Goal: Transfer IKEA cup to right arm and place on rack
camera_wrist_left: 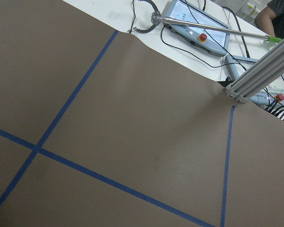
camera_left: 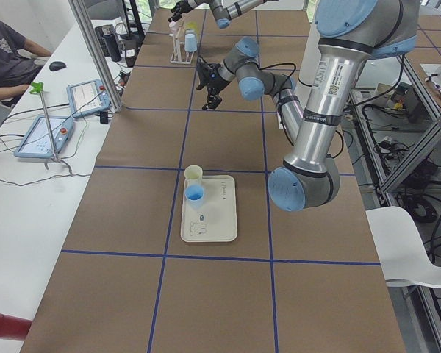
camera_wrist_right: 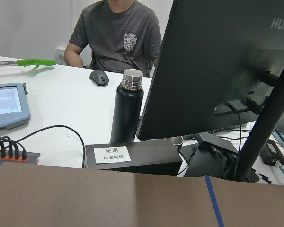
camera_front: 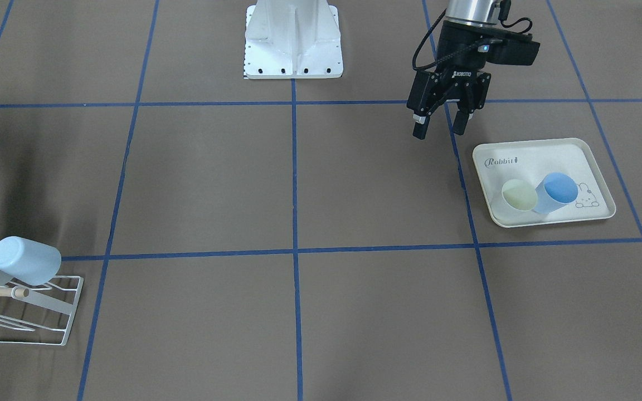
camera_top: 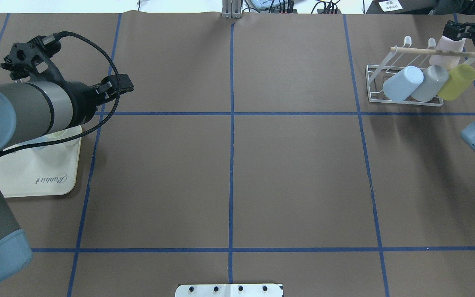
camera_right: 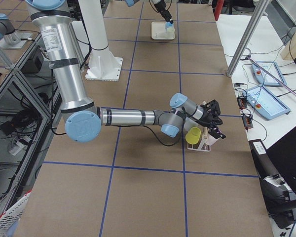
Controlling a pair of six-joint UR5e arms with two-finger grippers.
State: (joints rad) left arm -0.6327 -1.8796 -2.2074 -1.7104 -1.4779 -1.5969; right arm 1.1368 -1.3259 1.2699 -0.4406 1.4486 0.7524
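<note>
Item: pink cup (camera_top: pixel 447 53); position: at the far end of the rack (camera_top: pixel 375 88), standing against the wooden rod (camera_top: pixel 419 50), behind three cups already lying slanted on the prongs: a light blue cup (camera_top: pixel 402 83), a grey cup (camera_top: pixel 430 82) and a yellow-green cup (camera_top: pixel 457 81).

Right gripper (camera_top: pixel 454 36): at the pink cup's upper end, fingers about it; whether they are clamped on it or let go is not clear from these views.

Left gripper (camera_front: pixel 439 131): fingers spread, nothing between them; hangs above the table (camera_front: pixel 298 184) just beside the cream tray (camera_front: pixel 549 159), well apart from the rack.

Tray contents: a pale yellow cup (camera_front: pixel 520 196) and a blue cup (camera_front: pixel 559 188), upright, mouths up, touching each other.

Step in hand, as judged: hand-over done; placing on the rack underway or just finishing.

Next move calls for: leaving the pink cup on the rack; making sure the fingers are open; drawing the right gripper away along the cup's axis, clear of the rod and the yellow-green cup beside it.
</note>
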